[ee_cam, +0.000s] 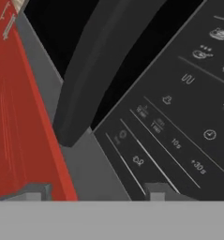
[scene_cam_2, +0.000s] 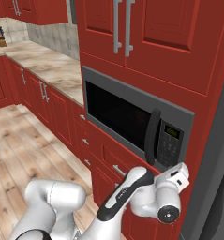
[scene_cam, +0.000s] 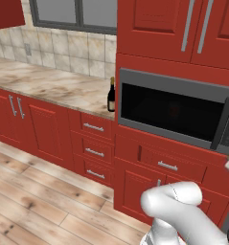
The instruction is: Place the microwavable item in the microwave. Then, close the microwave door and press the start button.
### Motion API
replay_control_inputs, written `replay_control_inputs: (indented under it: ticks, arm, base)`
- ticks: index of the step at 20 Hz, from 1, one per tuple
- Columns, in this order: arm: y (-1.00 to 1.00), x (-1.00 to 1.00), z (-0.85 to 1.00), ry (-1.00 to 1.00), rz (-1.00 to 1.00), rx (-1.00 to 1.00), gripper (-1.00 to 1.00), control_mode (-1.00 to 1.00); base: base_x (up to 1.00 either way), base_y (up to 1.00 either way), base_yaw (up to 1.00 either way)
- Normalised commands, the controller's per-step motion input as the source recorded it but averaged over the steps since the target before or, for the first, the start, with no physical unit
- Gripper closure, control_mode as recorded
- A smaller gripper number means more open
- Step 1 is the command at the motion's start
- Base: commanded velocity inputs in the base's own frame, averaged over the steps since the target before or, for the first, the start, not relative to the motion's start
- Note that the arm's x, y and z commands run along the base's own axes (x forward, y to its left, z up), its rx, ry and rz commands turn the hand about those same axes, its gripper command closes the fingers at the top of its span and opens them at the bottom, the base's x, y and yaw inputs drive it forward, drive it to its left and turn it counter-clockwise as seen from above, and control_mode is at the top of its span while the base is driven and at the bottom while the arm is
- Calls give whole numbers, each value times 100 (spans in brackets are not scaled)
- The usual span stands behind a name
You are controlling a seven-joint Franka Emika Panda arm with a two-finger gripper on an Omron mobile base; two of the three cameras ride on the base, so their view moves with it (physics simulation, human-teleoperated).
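We face a run of red kitchen cabinets (scene_cam: 49, 129) with a marbled countertop (scene_cam: 53, 83) stretching off to the left and plank flooring below. Built into the tall red unit is the microwave (scene_cam_2: 132, 119), a wide dark grey box whose long axis runs sideways along the cabinet front. The microwave door (scene_cam: 171, 110) is flat against it, shut, its black window facing us and its bar handle (scene_cam_2: 152, 136) standing upright at the right end, just beside the control panel (scene_cam_2: 169, 140). The left base view gives us a dark wine bottle (scene_cam: 111, 95) standing upright on the counter just left of the microwave; the right base view does not include it. From the right base view we see the arm reaching up, its hand close beneath the control panel. The hand view, rolled to a slant, looks at close range onto the handle's lower end and the panel's button rows. The gripper (ee_cam: 97, 193) shows two finger tips (ee_cam: 36, 192) well apart, nothing between them, just short of the panel's lower edge.
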Motion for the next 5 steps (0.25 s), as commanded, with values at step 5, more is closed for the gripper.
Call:
replay_control_inputs:
  ticks: [5]
  arm:
    - [-7, 38, -14, 0, 0, 5, -100, -100]
  base:
    - [0, 0, 0]
